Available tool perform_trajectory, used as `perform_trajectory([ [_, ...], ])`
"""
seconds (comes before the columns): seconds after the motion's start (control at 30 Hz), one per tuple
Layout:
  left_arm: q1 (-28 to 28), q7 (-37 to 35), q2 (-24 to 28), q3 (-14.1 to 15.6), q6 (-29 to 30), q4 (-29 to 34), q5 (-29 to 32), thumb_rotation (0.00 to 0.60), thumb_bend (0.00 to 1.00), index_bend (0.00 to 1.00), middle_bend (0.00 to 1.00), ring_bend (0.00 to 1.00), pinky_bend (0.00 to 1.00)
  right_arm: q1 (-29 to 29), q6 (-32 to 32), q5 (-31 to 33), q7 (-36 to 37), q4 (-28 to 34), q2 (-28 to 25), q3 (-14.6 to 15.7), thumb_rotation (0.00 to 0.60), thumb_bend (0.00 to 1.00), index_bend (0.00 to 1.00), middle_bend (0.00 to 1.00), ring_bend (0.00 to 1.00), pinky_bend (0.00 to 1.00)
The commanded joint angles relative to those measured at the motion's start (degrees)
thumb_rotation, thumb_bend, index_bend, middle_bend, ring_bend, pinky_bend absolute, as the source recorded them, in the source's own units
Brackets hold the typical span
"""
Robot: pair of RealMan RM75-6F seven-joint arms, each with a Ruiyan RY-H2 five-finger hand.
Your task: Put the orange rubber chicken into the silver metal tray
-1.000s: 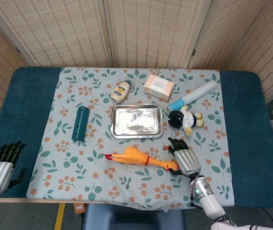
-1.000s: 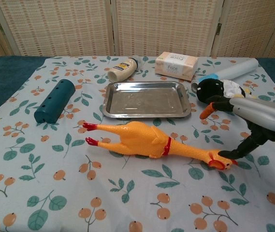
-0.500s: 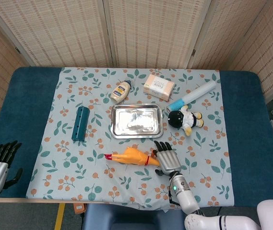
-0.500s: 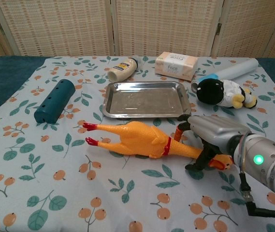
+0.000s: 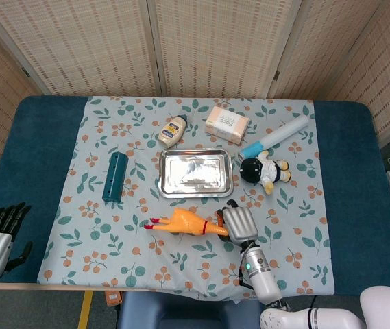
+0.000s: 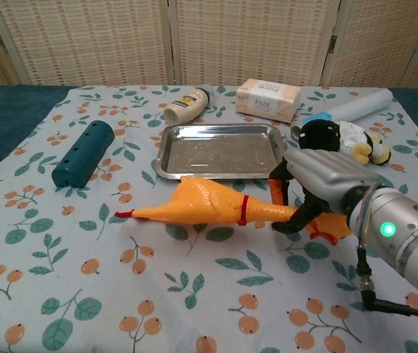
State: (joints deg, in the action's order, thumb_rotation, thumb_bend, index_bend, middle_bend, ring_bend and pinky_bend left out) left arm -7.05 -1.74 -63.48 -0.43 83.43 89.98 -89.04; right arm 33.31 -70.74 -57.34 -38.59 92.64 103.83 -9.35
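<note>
The orange rubber chicken [image 5: 183, 223] [image 6: 209, 203] lies just in front of the silver metal tray [image 5: 165, 184] [image 6: 166, 151], red feet pointing left and head to the right. My right hand [image 5: 239, 222] [image 6: 315, 179] grips its neck, dark fingers [image 6: 291, 218] curled around it. The body looks raised a little off the cloth in the chest view. The tray holds nothing. My left hand [image 5: 1, 235] hangs off the table's front left corner with its fingers apart, holding nothing.
A teal cylinder [image 5: 114, 176] lies left of the tray. Behind the tray are a mayonnaise bottle [image 5: 173, 131] and a soap box [image 5: 226, 124]. A black-and-white plush toy [image 5: 264, 170] and a white-blue tube [image 5: 277, 135] sit to the tray's right.
My right hand moved left from the chicken's head onto its neck and closed around it. The chicken has turned and lifted towards the tray. The left hand barely moved.
</note>
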Motion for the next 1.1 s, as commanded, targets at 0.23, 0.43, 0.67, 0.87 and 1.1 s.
perform_trajectory([
  [0.23, -0.91, -0.54, -2.39, 1.08, 1.18, -0.57, -4.87, 0.600, 0.45, 0.00, 0.00, 0.00, 0.07, 0.36, -0.31, -7.06, 8.06, 2.51, -3.44, -2.76, 0.600, 0.38, 0.97, 0.62, 0.81, 1.00],
  [0.43, -5.09, -6.26, -3.59, 1.67, -2.40, -0.42, -9.02, 0.600, 0.44, 0.00, 0.00, 0.00, 0.11, 1.33, 2.49, -8.07, 11.81, 4.43, -5.91, -3.92, 0.600, 0.38, 0.97, 0.63, 0.82, 1.00],
  [0.67, -13.36, -13.69, -2.61, 0.08, -14.72, 6.58, -5.81, 0.600, 0.36, 0.00, 0.00, 0.00, 0.10, 3.23, 4.17, -6.86, 11.98, 5.04, -5.36, -5.46, 0.600, 0.38, 0.98, 0.63, 0.82, 1.00],
  [0.87, -17.28, -6.07, -4.12, -2.74, -21.39, 10.51, 1.17, 0.600, 0.34, 0.00, 0.00, 0.00, 0.07, 5.23, 4.43, -5.32, 10.70, 3.78, -2.71, -6.79, 0.600, 0.38, 0.98, 0.63, 0.82, 1.00],
  [1.1, -19.67, -0.47, -7.90, -5.42, -23.51, 10.49, 7.67, 0.600, 0.34, 0.00, 0.00, 0.00, 0.06, 7.17, 4.73, -3.46, 9.30, 1.61, 0.30, -7.38, 0.600, 0.38, 0.98, 0.64, 0.82, 1.00],
])
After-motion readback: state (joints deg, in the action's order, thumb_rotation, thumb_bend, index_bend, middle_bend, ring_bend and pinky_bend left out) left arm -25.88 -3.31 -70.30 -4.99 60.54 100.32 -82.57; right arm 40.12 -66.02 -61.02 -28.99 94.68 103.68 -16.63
